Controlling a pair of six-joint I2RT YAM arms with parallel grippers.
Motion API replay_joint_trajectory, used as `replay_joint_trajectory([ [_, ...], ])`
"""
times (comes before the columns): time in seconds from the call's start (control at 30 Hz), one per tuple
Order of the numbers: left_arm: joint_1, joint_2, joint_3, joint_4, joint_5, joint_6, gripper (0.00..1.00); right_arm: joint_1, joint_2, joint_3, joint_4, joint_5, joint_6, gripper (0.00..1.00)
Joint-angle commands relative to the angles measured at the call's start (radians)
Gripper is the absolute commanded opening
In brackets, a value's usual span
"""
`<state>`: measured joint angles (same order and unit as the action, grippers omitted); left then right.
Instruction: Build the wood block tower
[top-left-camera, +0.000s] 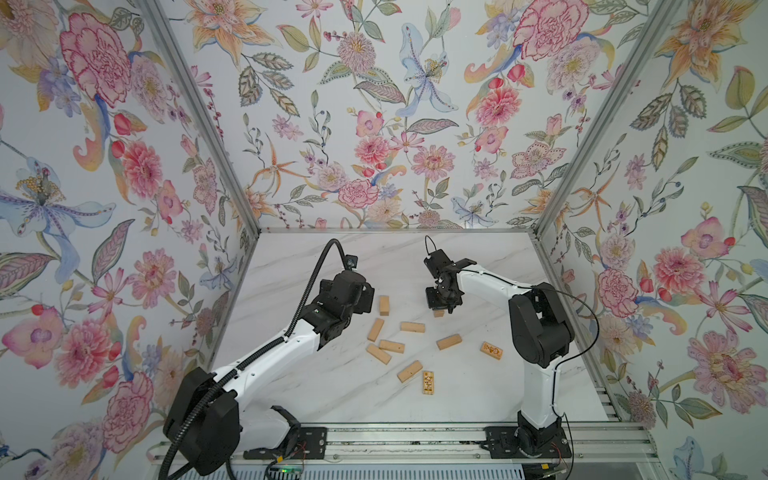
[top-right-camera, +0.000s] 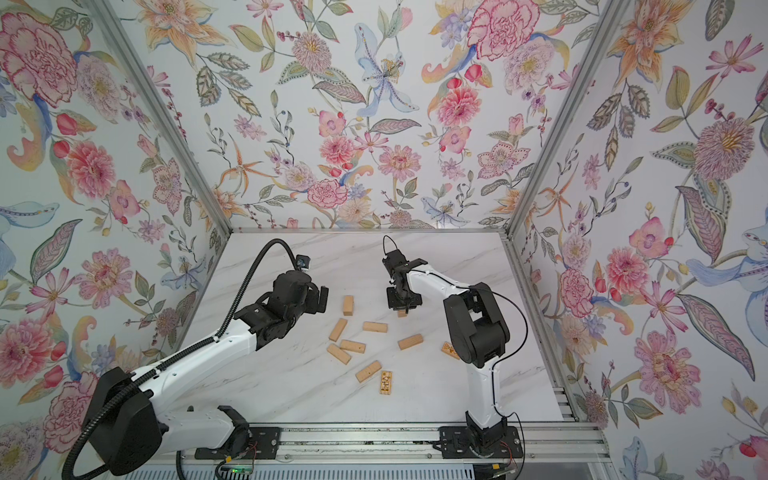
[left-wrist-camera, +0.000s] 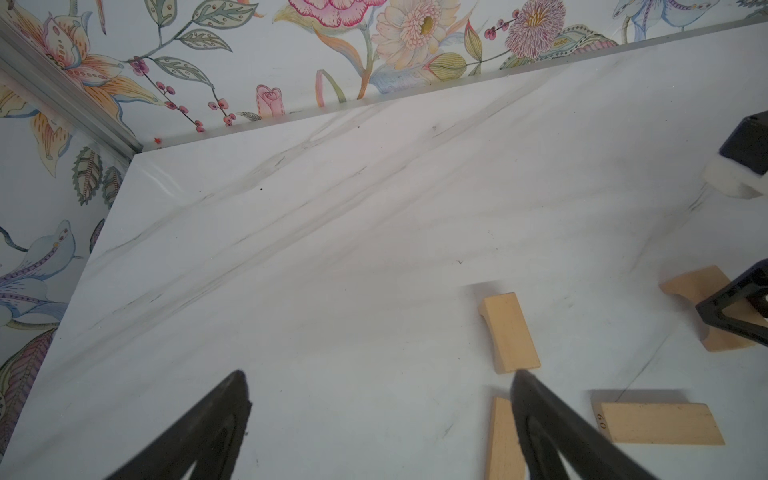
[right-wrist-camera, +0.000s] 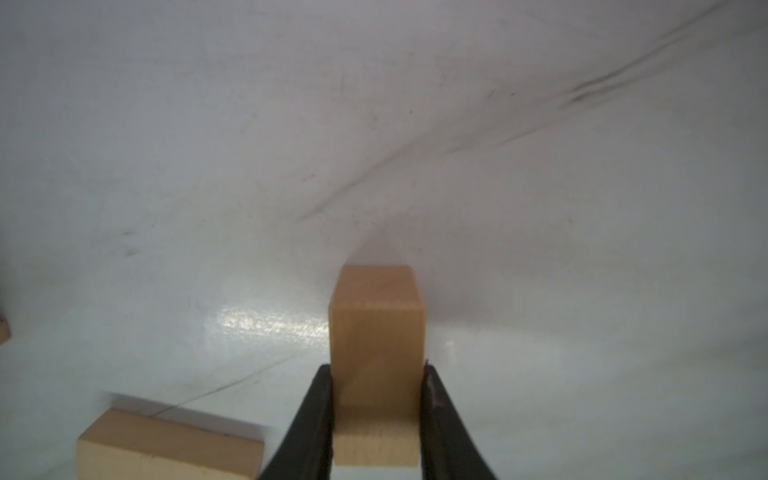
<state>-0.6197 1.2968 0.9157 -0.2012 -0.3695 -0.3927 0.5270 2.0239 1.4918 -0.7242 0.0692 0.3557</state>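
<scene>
Tan wood block (right-wrist-camera: 376, 316) pinched across its narrow sides by right claw (right-wrist-camera: 377, 370), mid counter (top-left-camera: 353, 399) toward its far edge, left claw (left-wrist-camera: 380, 374) spread idle; best lifted straight, level, clear of loose blocks (top-left-camera: 391, 346).

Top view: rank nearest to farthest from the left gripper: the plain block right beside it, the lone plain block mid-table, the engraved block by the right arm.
1. Plain block, just right of the left gripper.
2. Lone block, mid-table, further right.
3. Engraved block, far right.
</scene>
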Motion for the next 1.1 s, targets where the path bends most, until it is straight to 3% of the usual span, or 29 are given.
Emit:
replay_joint_trajectory([
  [0.0,0.012,-0.026,-0.023,-0.001,0.011,-0.019,0.99,0.019,0.055,0.038,-0.042,-0.002,0.014,0.25],
  [0.87,0.019,-0.024,-0.043,0.004,0.046,-0.033,0.99,0.042,0.146,0.187,-0.074,-0.081,0.071,0.27],
  [0.97,0.02,-0.013,-0.041,0.006,0.053,-0.038,0.99,0.045,0.14,0.183,-0.076,-0.088,0.07,0.34],
  [1.07,0.02,0.004,-0.026,0.001,0.066,-0.038,0.99,0.047,0.116,0.183,-0.074,-0.096,0.064,0.56],
])
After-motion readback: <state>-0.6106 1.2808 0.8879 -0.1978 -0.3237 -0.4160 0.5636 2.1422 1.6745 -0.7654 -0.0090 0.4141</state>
